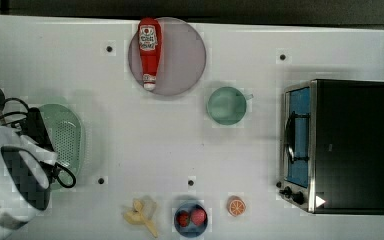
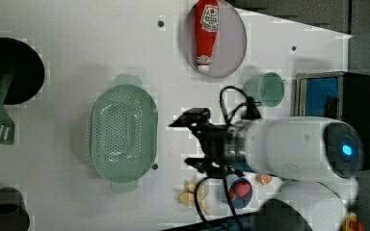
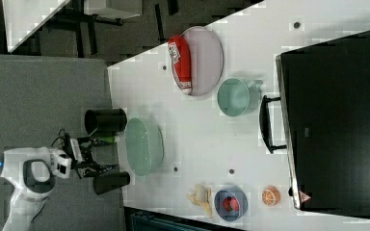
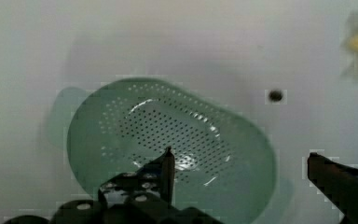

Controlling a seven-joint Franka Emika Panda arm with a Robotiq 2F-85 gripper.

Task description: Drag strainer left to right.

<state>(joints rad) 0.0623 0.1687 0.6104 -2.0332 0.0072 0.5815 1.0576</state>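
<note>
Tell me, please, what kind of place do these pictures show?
Probably a mock kitchen on a lab table: a white tabletop holds a toaster oven, a ketchup bottle on a plate, and toy-like fruit such as a banana.

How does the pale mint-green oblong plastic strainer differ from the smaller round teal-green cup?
The pale mint-green oblong plastic strainer is larger and long with rounded ends; the round teal-green cup is smaller. The strainer has a patch of tiny holes; the cup's inside looks solid. The strainer has a tab at each end, the cup one small side handle. Both sit open side up on the white table.
</note>
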